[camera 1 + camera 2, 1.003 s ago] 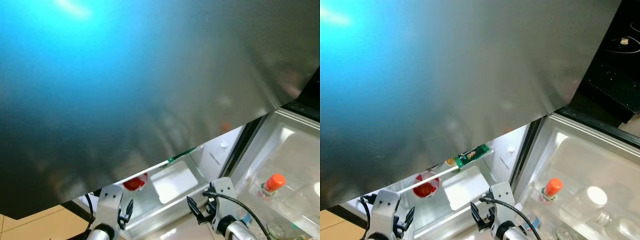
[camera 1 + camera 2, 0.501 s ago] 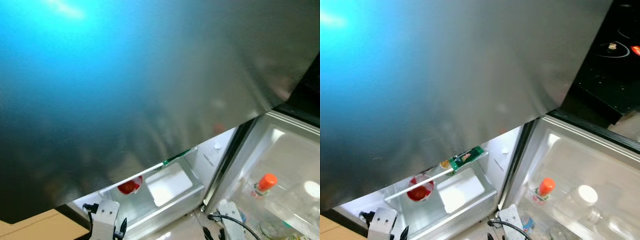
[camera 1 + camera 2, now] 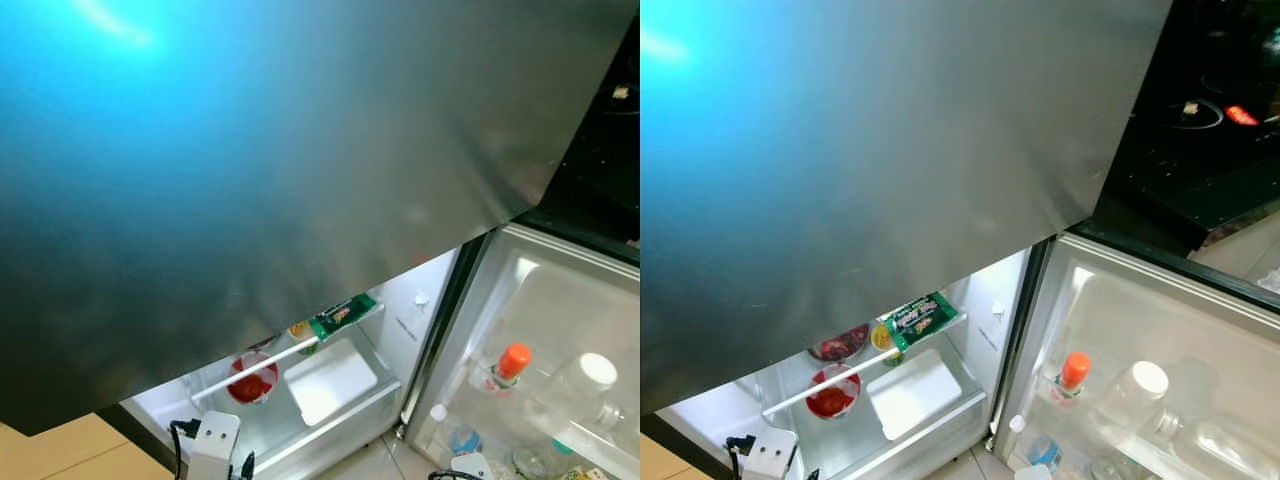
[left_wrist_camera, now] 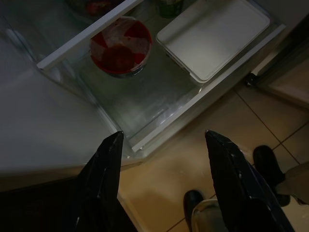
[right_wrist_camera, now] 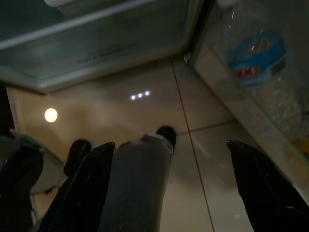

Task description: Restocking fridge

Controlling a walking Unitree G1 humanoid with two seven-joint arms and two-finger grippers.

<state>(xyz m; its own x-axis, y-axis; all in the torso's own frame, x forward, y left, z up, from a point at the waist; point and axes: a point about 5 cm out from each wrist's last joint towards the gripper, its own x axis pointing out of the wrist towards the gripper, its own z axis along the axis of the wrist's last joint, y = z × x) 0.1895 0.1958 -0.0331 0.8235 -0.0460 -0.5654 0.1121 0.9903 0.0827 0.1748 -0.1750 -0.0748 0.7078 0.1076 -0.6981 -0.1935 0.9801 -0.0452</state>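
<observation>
A broad grey steel fridge door [image 3: 300, 150] hangs overhead, leaving open room below at the lit clear plastic drawer [image 4: 159, 104] and tan tiled floor [image 4: 193, 159]. In the drawer sit a red-lidded round tub [image 4: 119, 51] and a flat white tray [image 4: 215, 31]. An orange-capped bottle [image 3: 509, 365] stands in the door shelf. Left gripper [image 4: 164, 140] hovers empty, fingers apart, before the drawer's front edge; right gripper [image 5: 169, 150] spread wide above the floor, holding nothing.

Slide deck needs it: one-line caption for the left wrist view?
Open left tool above the fridge drawer holding a red bowl and white tray.
</observation>
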